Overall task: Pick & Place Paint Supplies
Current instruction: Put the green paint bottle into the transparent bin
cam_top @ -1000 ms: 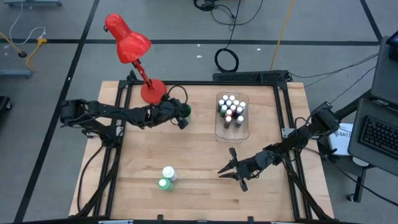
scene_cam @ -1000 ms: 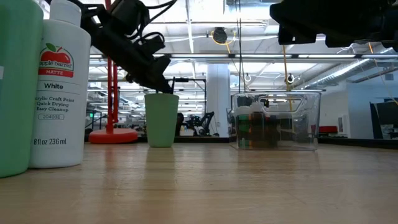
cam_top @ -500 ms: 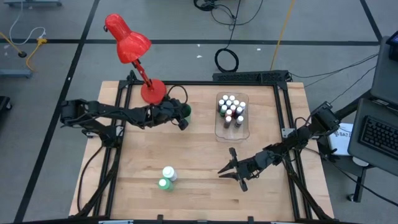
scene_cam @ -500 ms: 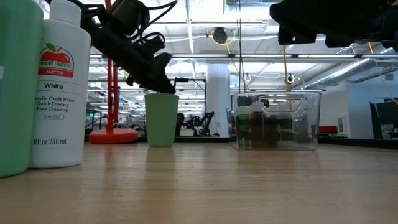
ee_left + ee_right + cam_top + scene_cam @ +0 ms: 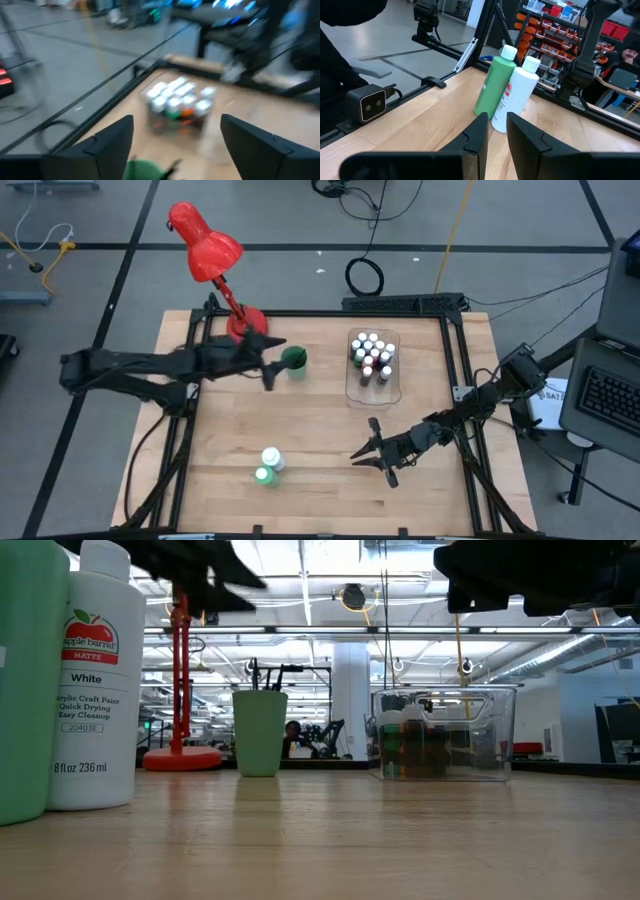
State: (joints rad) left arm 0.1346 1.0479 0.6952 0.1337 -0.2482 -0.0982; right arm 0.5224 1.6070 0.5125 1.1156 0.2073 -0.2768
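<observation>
Left pincer (image 5: 268, 370) gapes empty beside the brush-filled cup (image 5: 294, 360); small bottles (image 5: 371, 357) trayed, two big bottles (image 5: 268, 466) left.

The counter (image 5: 320, 430) centre is bare wood, giving open passage between the green cup (image 5: 294, 361) and the two bottles: white bottle (image 5: 271, 458) and green bottle (image 5: 263, 475) stand touching near the front edge. The clear tray (image 5: 374, 385) of small bottles blocks the rear right. The red lamp (image 5: 215, 265) stands at the rear left. The right end effector (image 5: 372, 461) hangs over the front right
</observation>
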